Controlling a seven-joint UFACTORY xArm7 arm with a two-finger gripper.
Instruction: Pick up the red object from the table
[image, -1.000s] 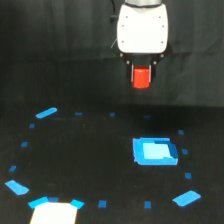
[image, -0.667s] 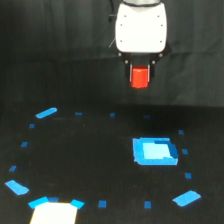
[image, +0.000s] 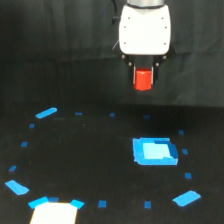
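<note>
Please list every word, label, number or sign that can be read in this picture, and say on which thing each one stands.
There is no readable text.
The white gripper shows no brand or label.
The red object it holds is plain.
The table carries only plain blue tape marks and the large blue patch, with no writing.
The pale shape at the bottom edge is too blurred to tell.

red object (image: 143, 80), blue-dotted black table (image: 75, 155)

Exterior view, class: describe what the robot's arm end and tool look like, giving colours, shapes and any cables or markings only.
The arm end is a white, rounded boxy housing with a darker grey part at its top edge. The tool beneath it is short and dark, with small dark dots along the housing's underside. A thin dark cable seems to run by the housing's left edge. No markings are legible.
</note>
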